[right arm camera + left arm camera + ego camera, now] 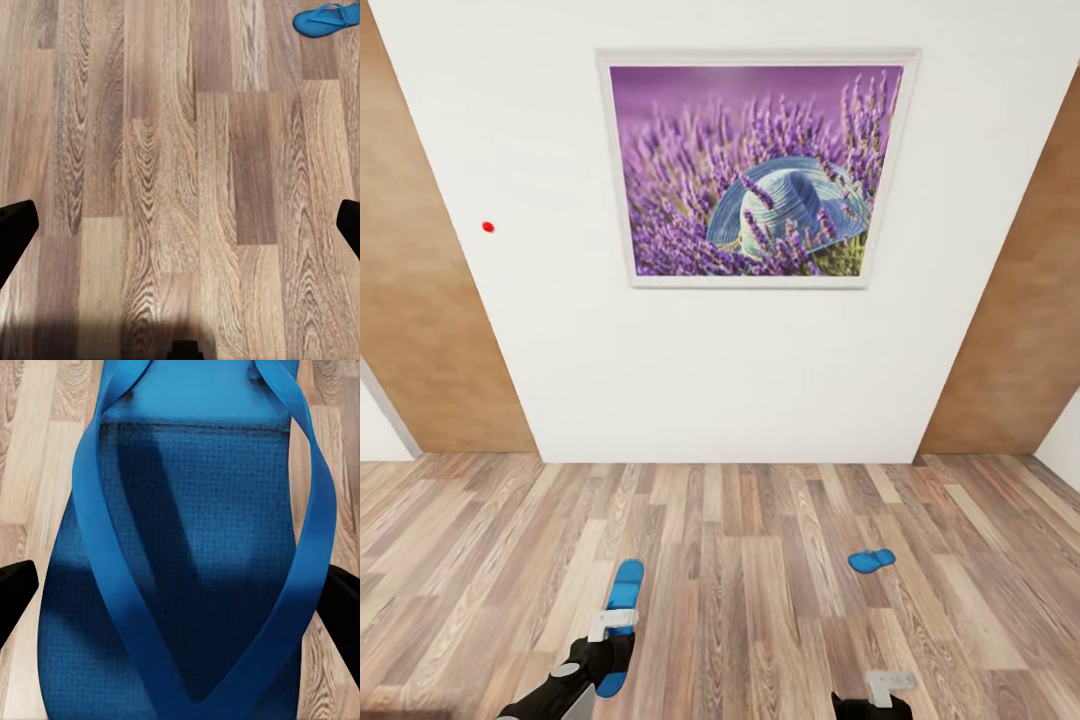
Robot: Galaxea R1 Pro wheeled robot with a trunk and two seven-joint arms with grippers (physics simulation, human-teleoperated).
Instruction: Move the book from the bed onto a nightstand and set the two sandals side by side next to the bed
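My left gripper [610, 650] is shut on one bright blue sandal [626, 585], held lengthwise well above the wood-plank floor. In the left wrist view that sandal [187, 547] lies strap side up between the black fingers [15, 596]. The second blue sandal [871, 560] lies flat on the floor ahead and to the right, and it also appears far off in the right wrist view [328, 18]. My right gripper [875, 705] hangs low at the near edge, open [180, 225] over bare planks. The book, the bed and the nightstand are out of view.
A white wall [720, 380] stands straight ahead with a framed lavender-and-hat picture [758, 170] and a small red dot [487, 227]. Brown wood panels [420, 330] flank the wall on both sides. Plank floor [760, 620] stretches between me and the wall.
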